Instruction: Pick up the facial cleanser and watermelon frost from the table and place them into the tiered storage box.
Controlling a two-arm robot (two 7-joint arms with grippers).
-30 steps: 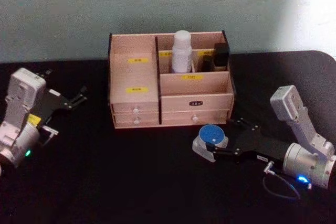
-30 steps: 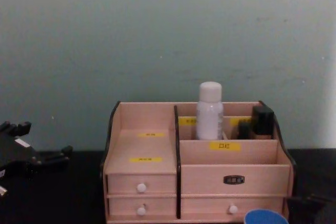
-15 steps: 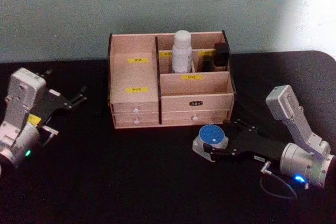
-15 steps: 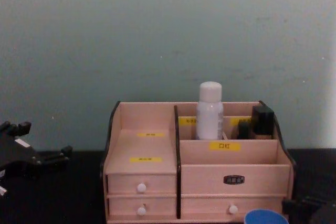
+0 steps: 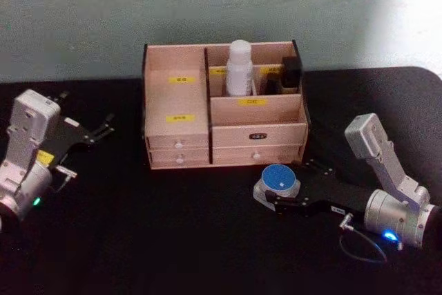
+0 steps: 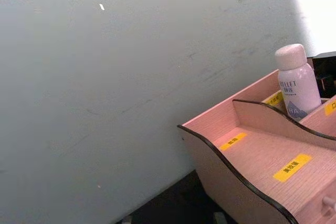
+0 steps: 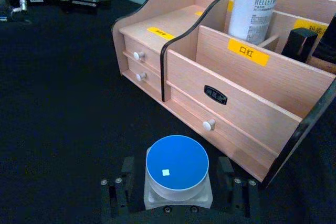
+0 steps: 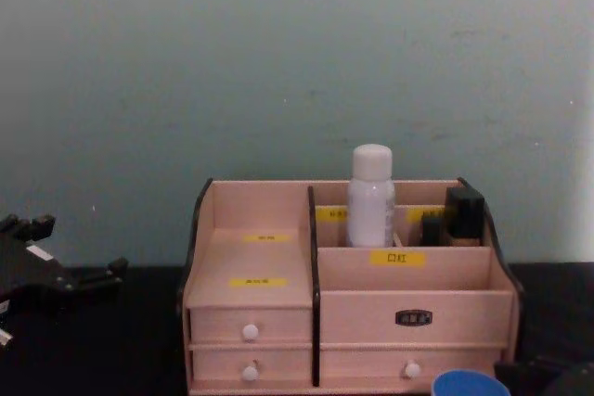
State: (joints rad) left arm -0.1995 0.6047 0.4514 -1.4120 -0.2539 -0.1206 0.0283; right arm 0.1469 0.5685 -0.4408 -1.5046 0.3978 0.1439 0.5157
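The facial cleanser, a tall white bottle, stands upright in a rear upper compartment of the tiered storage box; it shows again in the right wrist view. The watermelon frost, a squat jar with a blue lid, sits on the black table just in front of the box's right drawers. My right gripper is open and low on the table, one finger on each side of the jar with a small gap at both. My left gripper rests open at the far left, away from the box.
Dark small items occupy the rear right compartment beside the bottle. The box's front has small white-knobbed drawers. A pale wall rises right behind the box. A blue cable loops by my right wrist.
My right arm has sunk and drawn nearer the table, its fingers settling further along the jar's sides. The jar, the bottle and the left arm have stayed put.
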